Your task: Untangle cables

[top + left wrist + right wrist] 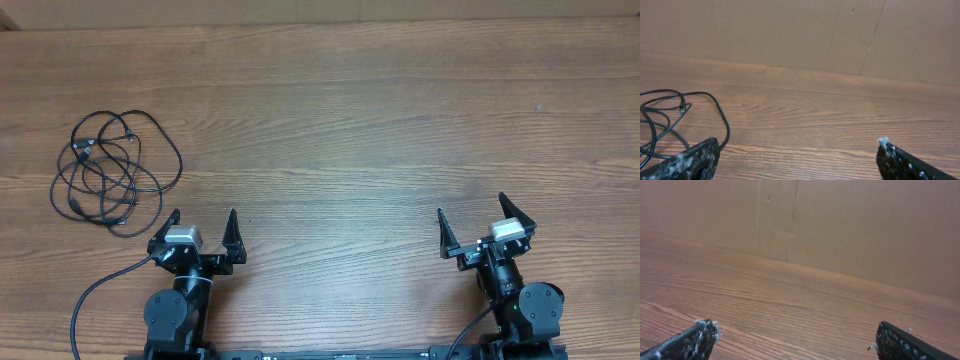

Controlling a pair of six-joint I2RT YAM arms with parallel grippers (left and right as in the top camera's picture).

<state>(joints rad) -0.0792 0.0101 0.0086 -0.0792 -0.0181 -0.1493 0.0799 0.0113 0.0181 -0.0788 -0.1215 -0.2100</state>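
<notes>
The cables (pixel 108 172) are thin black cords lying in one tangled bundle of loops on the wooden table at the far left. Part of the bundle shows at the left of the left wrist view (pixel 675 117). My left gripper (pixel 203 219) is open and empty, just right of and below the bundle, with one fingertip close to its lower loops. My right gripper (pixel 485 215) is open and empty at the front right, far from the cables. Both wrist views show spread jaws (pixel 799 150) (pixel 796 332) with only bare wood between them.
The wooden table (pixel 350 120) stretches across the view. A brown cardboard wall (pixel 800 35) stands along its far edge. A thicker black cord (pixel 95 295) runs from the left gripper to the front left.
</notes>
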